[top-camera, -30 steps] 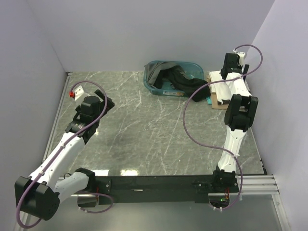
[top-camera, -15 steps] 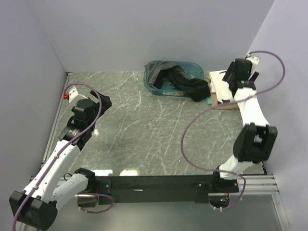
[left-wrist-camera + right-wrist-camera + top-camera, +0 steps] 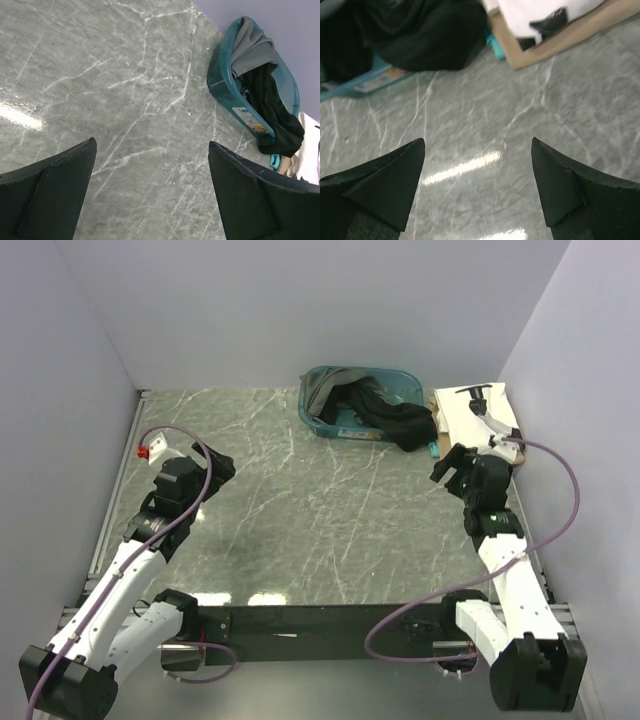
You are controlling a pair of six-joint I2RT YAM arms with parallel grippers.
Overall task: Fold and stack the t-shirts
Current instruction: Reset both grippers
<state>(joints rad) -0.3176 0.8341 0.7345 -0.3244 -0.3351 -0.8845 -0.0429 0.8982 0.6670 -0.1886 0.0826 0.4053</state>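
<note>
A folded white t-shirt lies on a tan t-shirt at the back right of the table. A black t-shirt spills over the right end of the teal basket, and a grey t-shirt lies in its left end. My right gripper hovers just in front of the folded stack, open and empty. Far to the left, my left gripper is open above bare marble, nothing between its fingers.
The teal basket stands at the back centre, against the wall. A small teal object lies between the black t-shirt and the stack. Walls close in the table on the left, back and right.
My right arm has drawn back from over the folded stack toward the near side, its jaws widening. My left arm has pulled back slightly toward the near side.
</note>
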